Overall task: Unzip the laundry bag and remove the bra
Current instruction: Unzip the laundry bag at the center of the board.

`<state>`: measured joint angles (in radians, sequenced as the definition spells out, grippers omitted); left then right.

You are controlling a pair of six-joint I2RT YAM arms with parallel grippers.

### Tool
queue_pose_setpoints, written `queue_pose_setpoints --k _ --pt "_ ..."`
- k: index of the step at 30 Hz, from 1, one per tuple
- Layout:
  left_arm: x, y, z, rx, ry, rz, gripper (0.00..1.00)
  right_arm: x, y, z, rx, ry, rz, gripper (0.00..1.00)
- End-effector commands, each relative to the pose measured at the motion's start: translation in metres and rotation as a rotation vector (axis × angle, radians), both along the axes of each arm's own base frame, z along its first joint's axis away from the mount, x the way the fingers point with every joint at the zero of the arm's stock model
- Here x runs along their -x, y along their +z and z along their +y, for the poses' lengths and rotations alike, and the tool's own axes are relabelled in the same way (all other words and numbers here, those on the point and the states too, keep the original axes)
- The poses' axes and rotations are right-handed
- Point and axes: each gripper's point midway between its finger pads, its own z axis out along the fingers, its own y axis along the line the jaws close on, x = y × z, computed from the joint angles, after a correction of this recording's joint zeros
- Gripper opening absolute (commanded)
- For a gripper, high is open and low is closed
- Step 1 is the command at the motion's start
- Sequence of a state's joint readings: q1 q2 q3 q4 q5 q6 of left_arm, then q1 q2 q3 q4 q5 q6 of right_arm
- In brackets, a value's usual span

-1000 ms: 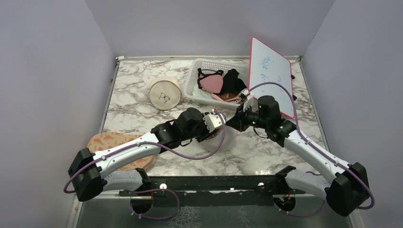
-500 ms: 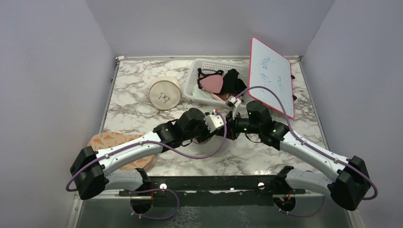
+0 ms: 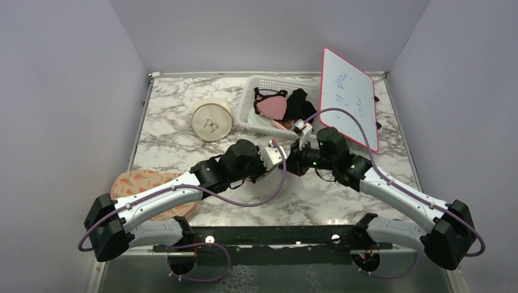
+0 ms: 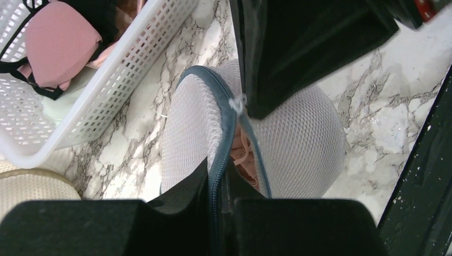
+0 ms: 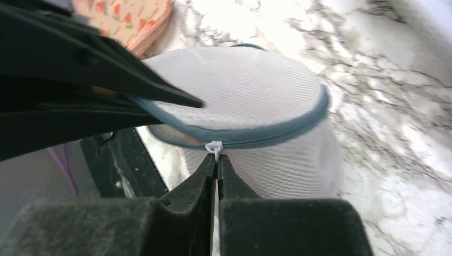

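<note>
The laundry bag (image 5: 250, 101) stands flat top up, left fingers (image 4: 184, 192) clamping its zip ring (image 4: 213, 93), right fingers (image 5: 194, 184) pinching the pull (image 5: 214, 145).

translucent white mesh laundry bag (image 4: 309, 133), perforated plastic basket (image 4: 128, 69), glossy marble table (image 4: 394, 101).

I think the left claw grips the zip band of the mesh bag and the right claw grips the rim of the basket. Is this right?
Not quite. The right claw is shut on the white zip pull of the mesh bag, not on the basket; the right wrist view shows it. The left claw does grip the zip band.
</note>
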<state>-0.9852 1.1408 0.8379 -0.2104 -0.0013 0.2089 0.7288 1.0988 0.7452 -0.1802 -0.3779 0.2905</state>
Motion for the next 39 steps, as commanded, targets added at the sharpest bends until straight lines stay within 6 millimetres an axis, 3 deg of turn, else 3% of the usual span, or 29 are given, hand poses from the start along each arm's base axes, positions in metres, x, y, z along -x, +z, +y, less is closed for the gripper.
queue_pose_setpoints --k 1,7,12,14,16,22,26,33,35,39 --pt "-0.005 0.016 0.003 0.043 0.029 -0.052 0.0 -0.025 0.002 -0.024 0.019 -0.098 -0.025 0.01" --pt "-0.005 0.019 0.004 0.049 0.033 -0.059 0.0 -0.044 -0.002 -0.045 0.01 -0.147 -0.015 0.01" --pt "-0.007 0.018 0.006 0.042 0.043 -0.066 0.0 -0.038 0.001 -0.039 0.001 -0.062 -0.024 0.01" --pt "-0.008 0.017 0.006 0.036 0.052 -0.065 0.18 -0.03 0.007 -0.033 -0.032 -0.013 -0.029 0.01" --pt "-0.009 0.014 0.005 0.028 0.054 -0.061 0.3 -0.026 0.01 -0.032 -0.044 0.005 -0.034 0.01" --pt "-0.01 0.005 0.001 0.006 0.048 -0.039 0.43 -0.015 0.019 -0.025 -0.072 0.051 -0.031 0.01" --pt "-0.012 0.003 -0.002 0.001 0.05 -0.03 0.44 -0.003 0.026 -0.012 -0.106 0.102 -0.028 0.01" --pt "-0.011 0.006 -0.003 0.012 0.051 -0.032 0.4 0.015 0.018 0.014 -0.091 0.161 -0.003 0.01" --pt "-0.012 0.005 -0.002 0.009 0.052 -0.033 0.35 0.018 0.02 0.018 -0.095 0.171 -0.004 0.01" --pt "-0.011 0.007 -0.002 0.013 0.048 -0.038 0.16 0.014 0.023 0.018 -0.091 0.156 -0.015 0.01"
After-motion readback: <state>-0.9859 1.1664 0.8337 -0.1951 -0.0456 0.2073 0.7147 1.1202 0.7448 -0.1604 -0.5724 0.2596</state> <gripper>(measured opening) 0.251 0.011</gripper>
